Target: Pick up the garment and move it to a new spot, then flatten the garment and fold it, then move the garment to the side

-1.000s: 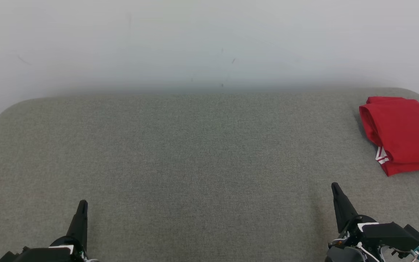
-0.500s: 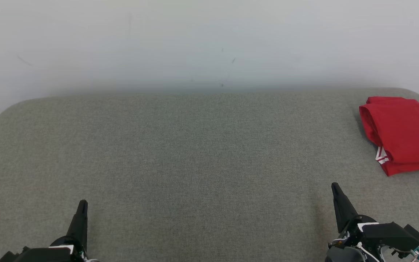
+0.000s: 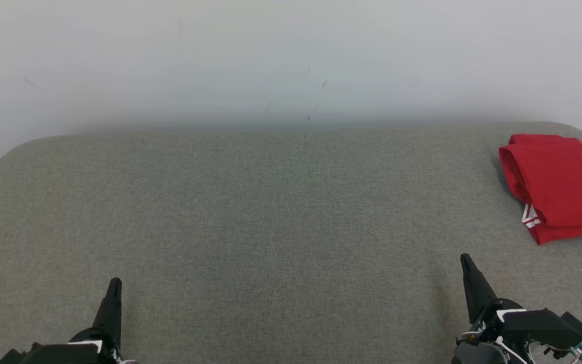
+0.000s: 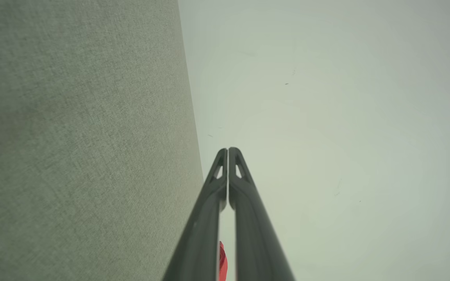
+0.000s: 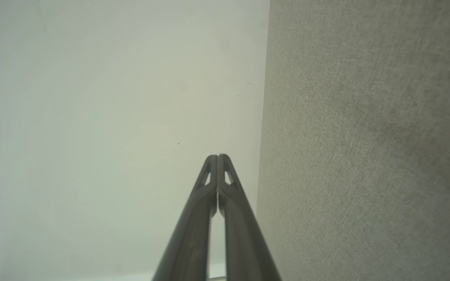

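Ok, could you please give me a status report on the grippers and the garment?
Left gripper shut, empty. Right gripper shut, empty. Red garment lies folded at far right, apart from both. Grey surface between right gripper and garment.

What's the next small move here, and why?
Probably just park both arms and end the run. The red garment lies folded in layers at the far right of the grey fabric table, apart from the right gripper and left gripper, whose jaws are shut on nothing. That looks like the finished state, though I can't be sure.
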Robot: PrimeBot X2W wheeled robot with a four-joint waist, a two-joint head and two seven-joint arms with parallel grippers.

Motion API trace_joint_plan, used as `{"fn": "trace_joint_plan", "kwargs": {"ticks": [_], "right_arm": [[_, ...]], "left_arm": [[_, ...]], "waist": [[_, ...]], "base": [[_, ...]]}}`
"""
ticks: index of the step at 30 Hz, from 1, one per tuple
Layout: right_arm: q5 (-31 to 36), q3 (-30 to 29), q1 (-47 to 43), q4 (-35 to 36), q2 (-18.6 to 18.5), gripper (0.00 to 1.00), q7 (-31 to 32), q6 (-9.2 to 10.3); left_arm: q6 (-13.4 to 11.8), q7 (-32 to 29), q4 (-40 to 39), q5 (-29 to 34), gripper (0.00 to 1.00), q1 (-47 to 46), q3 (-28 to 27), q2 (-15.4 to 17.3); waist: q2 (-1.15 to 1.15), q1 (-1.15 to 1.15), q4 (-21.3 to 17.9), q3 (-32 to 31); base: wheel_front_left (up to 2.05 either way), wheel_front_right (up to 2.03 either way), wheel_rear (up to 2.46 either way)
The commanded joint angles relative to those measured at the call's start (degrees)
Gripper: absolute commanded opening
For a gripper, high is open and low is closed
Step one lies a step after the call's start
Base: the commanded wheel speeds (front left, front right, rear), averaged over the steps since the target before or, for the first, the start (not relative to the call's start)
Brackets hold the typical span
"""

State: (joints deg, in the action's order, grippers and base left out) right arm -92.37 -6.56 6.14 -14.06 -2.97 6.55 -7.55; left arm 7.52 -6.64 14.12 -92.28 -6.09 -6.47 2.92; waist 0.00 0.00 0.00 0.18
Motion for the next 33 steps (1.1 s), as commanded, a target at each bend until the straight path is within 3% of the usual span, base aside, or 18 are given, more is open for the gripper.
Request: {"fn": "trace_joint_plan", "kwargs": {"ticks": [1, 33], "right_arm": [[-0.1, 0.0, 0.2, 0.1, 0.3, 0.00, 0.2, 0.12], [-0.1, 0.0, 0.2, 0.1, 0.3, 0.00, 0.2, 0.12]], "left_arm": [[-0.1, 0.0, -0.1, -0.3, 0.00, -0.4, -0.1, -0.1], [-0.1, 0.0, -0.1, -0.3, 0.00, -0.4, -0.1, -0.1]], "waist": [[0.00, 0.00, 0.0, 0.0], [0.00, 0.00, 0.0, 0.0]], "base": [[0.00, 0.00, 0.00], [0.00, 0.00, 0.00]]}}
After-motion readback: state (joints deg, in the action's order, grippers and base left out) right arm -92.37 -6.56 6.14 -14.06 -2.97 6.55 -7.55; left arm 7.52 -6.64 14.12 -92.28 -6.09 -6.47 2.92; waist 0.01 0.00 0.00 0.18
